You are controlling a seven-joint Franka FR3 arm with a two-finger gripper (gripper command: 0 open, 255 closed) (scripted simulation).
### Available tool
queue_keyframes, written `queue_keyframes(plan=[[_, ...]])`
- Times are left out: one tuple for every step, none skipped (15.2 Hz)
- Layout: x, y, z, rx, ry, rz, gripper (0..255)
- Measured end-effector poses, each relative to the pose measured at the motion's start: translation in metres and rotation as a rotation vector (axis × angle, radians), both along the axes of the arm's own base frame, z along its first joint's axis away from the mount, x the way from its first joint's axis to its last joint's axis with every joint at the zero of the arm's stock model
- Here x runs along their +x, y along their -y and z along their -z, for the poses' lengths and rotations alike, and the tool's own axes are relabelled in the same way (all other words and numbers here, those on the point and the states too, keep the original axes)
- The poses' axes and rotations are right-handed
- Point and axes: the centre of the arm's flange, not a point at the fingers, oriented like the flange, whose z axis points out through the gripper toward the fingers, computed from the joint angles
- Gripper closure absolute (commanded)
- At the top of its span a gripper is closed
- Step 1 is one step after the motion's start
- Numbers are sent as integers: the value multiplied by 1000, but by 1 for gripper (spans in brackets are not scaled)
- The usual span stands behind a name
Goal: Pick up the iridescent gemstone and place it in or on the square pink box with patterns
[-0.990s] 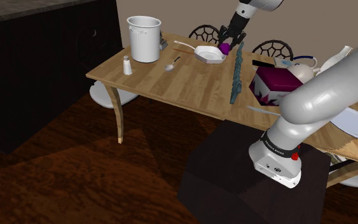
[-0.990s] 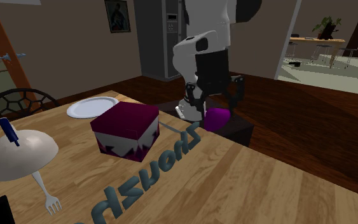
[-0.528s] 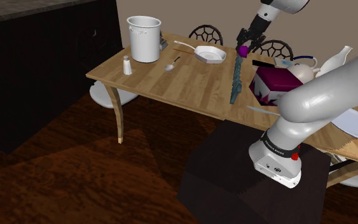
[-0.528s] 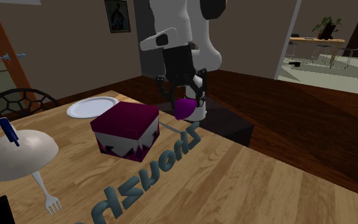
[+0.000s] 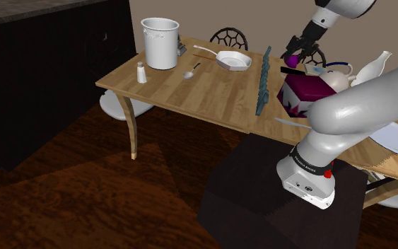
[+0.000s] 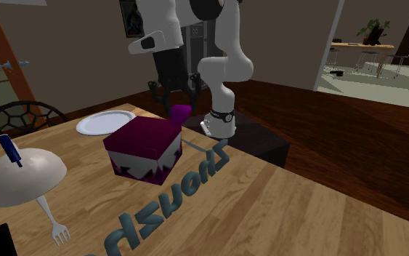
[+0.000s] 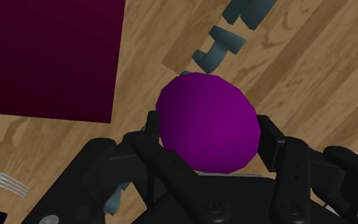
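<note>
Gripper (image 7: 207,132) gripping purple faceted gemstone (image 7: 208,122) between both fingers, hovering over wooden table (image 7: 304,76), just beside dark magenta box (image 7: 50,57), teal letters (image 7: 217,49) lying underneath.

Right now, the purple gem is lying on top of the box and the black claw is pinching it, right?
Not quite. The purple gemstone isn't lying on the dark pink box. The wrist view shows it held up in the air, with the wooden table under it and the box off to one side. The black gripper is pinching it, yes.
</note>
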Motion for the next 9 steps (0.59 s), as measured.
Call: queue_keyframes(plan=[[-10,6,1,0,0,0,255],[-21,11,1,0,0,0,255],[-32,21,-1,0,0,0,255],[-42,28,-1,0,0,0,255],[-52,35,1,0,0,0,255],[-67,41,4,0,1,1,255],[-79,50,2,0,0,0,255],[-91,56,2,0,1,0,255],[-102,63,-1,0,0,0,255]])
